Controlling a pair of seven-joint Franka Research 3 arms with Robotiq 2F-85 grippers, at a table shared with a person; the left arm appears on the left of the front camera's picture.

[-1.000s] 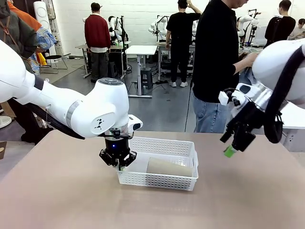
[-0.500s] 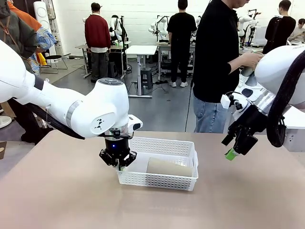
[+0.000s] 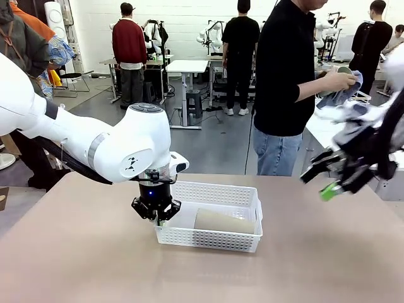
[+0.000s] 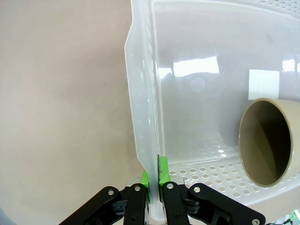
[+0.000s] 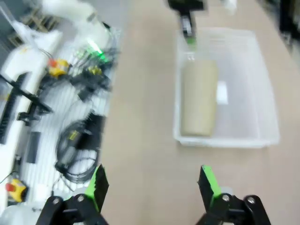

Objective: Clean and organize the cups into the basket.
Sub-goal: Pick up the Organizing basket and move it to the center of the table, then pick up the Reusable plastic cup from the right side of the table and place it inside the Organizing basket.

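The white lattice basket [image 3: 214, 238] sits mid-table. One tan cup [image 3: 224, 221] lies on its side inside it, mouth toward the left end [image 4: 267, 140]. My left gripper [image 3: 156, 212] is shut on the rim of the basket's left short end; the green pads [image 4: 162, 171] pinch the thin wall [image 4: 140, 93]. My right gripper [image 3: 329, 178] hangs open and empty above the table's right edge, blurred by motion. In its own view the right gripper [image 5: 153, 185] looks down at the basket [image 5: 262, 117] and cup [image 5: 199, 98]. Behind the table, a person rubs a cup [image 3: 343, 71] with a cloth.
The person [image 3: 287, 88] stands at the far side, right of centre, holding a blue-grey cloth [image 3: 344, 95]. Cables and gear [image 5: 75, 136] lie on a white bench off the table's side. Bare tabletop [image 3: 95, 265] surrounds the basket.
My right arm has swung right, away from the basket, its gripper still open. The person's hands with cloth and cup have risen into clear view. Left gripper and basket are unmoved.
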